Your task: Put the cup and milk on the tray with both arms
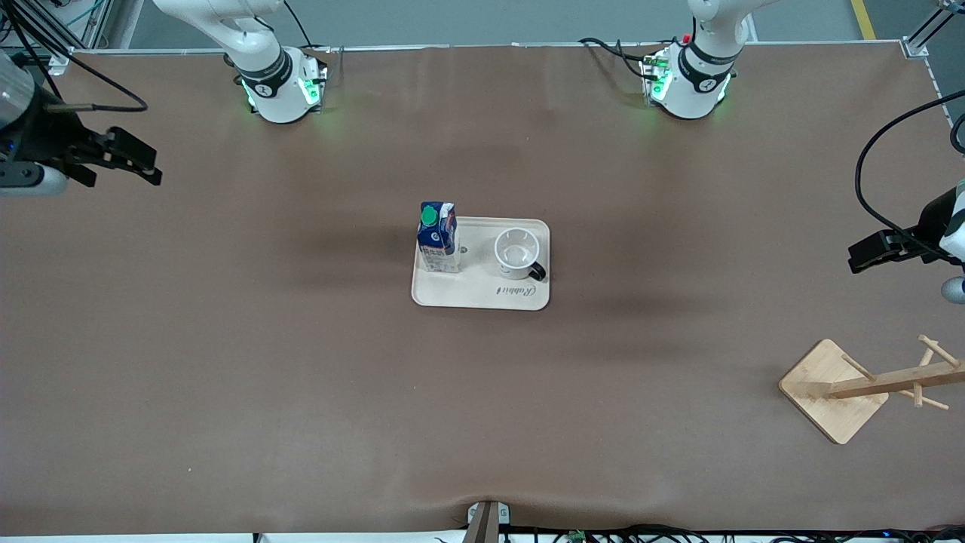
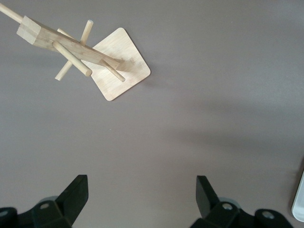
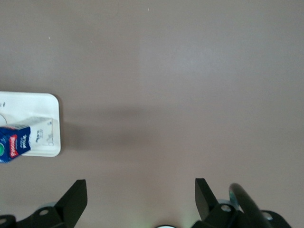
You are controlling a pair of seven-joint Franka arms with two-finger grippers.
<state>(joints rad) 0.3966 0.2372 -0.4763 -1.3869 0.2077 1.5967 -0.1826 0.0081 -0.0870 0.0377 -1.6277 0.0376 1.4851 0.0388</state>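
Observation:
The cream tray [image 1: 460, 296] lies in the middle of the table. On it the blue-and-white milk [image 1: 438, 237] carton stands upright at the right arm's end, and the white cup [image 1: 518, 253] with a black handle stands upright at the left arm's end. My right gripper [image 1: 143, 164] hangs open and empty over bare table near the right arm's end; its wrist view shows the milk [image 3: 16, 140] and a tray corner [image 3: 50, 102]. My left gripper [image 1: 867, 255] hangs open and empty over bare table at the left arm's end [image 2: 141, 190].
A wooden rack with pegs [image 1: 889, 381] stands on a square base [image 1: 822, 377] near the front camera at the left arm's end, also in the left wrist view as the rack [image 2: 76, 50]. Both arm bases [image 1: 283, 87] [image 1: 690, 87] stand along the table's back edge.

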